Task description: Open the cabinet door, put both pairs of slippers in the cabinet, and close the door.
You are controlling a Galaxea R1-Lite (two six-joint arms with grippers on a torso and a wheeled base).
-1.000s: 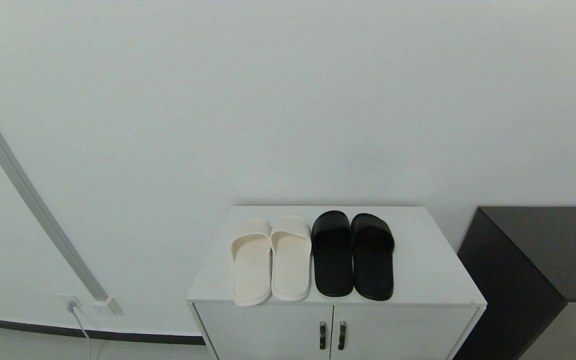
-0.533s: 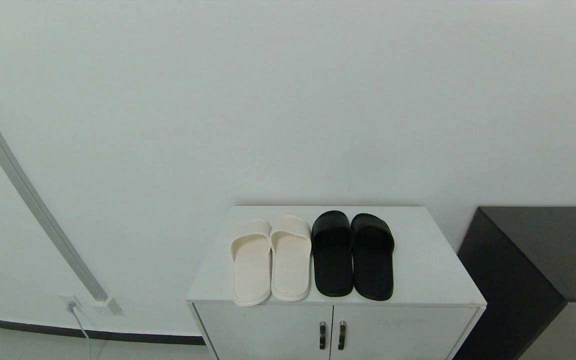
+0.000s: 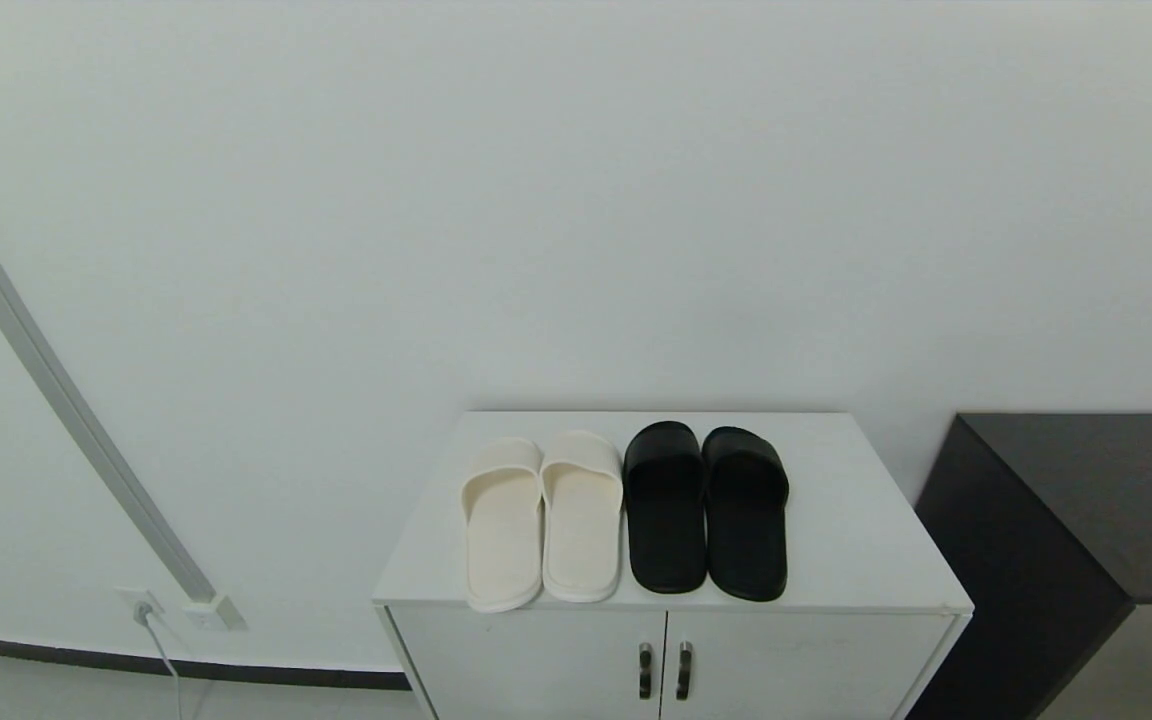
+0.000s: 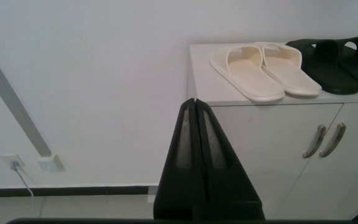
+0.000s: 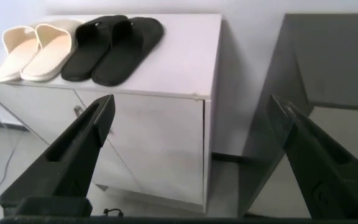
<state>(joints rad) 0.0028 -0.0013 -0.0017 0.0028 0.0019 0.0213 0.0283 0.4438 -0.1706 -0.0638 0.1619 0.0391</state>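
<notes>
On top of the white two-door cabinet [image 3: 856, 545], the cream moulded slippers [image 3: 541, 520] and black rubber slippers [image 3: 706, 510] sit side by side, and the doors look shut, I think. The left end effector [image 4: 195, 109] is pressed together and the right end effector [image 5: 191, 102] is spread wide. I'd hook one curved metal handle [image 4: 314, 141] and pull along the hinge arc. The left wrist view shows both handles whole, and the head view does too.

I get soft, even light with no clear source: the wall [image 3: 576, 200] is bright and dims slightly toward the corners. The white slippers [image 3: 541, 520] and black slippers [image 3: 706, 510] cast only thin shadows on the cabinet top [image 3: 866, 540]. The dark unit [image 3: 1086, 500] at 4 o'clock shows a pale sheen. The wall conduit [image 3: 56, 390] at 9 o'clock bows with lens bending.
</notes>
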